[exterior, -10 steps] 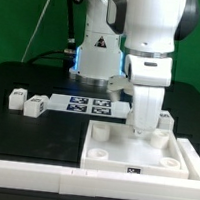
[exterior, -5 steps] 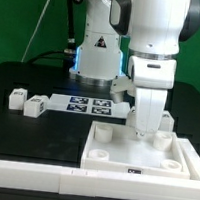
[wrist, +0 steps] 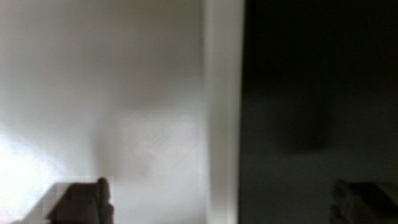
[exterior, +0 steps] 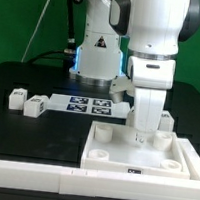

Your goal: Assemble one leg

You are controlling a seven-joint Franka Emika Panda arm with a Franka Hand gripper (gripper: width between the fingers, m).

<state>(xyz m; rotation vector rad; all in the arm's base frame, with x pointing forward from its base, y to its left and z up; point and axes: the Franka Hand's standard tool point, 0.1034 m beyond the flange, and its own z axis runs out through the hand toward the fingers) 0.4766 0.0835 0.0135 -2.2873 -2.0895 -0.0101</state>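
exterior view leg [exterior: 16, 98], wrist view end effector fingertips [wrist: 80, 200]

legs: small white block-shaped pegs, dark tag on a face | first leg [exterior: 17, 99] and second leg [exterior: 33, 105]: side by side near the desk's [exterior: 30, 78] edge at the exterior view's left | third leg [exterior: 166, 120]: near the opposite edge

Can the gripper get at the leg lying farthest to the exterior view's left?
Probably yes: that leg lies free on the table, nothing above it. The open gripper must only rise from the tray first.
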